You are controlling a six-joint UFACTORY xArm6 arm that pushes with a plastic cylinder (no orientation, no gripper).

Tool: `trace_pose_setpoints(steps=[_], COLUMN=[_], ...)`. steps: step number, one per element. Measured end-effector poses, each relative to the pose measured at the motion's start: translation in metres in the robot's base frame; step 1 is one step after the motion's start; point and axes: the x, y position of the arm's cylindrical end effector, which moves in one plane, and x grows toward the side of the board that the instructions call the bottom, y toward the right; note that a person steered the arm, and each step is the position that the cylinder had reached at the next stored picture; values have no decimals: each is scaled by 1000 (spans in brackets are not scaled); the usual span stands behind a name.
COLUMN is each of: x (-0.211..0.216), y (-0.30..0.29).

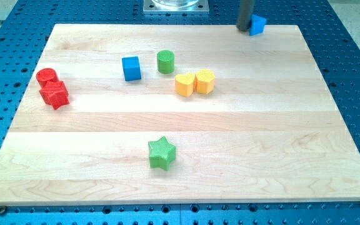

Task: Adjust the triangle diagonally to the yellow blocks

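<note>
A small blue triangle block point(259, 25) lies at the top edge of the board, right of centre. My tip point(243, 29) stands right against its left side, the dark rod rising out of the view's top. Two yellow blocks sit side by side near the middle: a yellow heart-like block point(184, 84) on the left and a yellow hexagon-like block point(205, 81) on the right, touching. They lie well below and to the left of the triangle.
A blue cube point(131, 68) and a green cylinder point(165, 62) lie upper left of the yellow pair. A red cylinder point(46, 77) and a red star point(55, 95) sit at the left edge. A green star point(162, 153) lies at the lower middle. The wooden board point(292, 156) rests on a blue perforated table.
</note>
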Motion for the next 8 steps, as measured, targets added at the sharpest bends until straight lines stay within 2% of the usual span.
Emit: trace_pose_setpoints(steps=[1, 2, 3, 4, 5, 6, 7, 8], x=[15, 50, 60, 3, -6, 3, 34, 88], y=[4, -5, 78, 93, 89, 46, 37, 59])
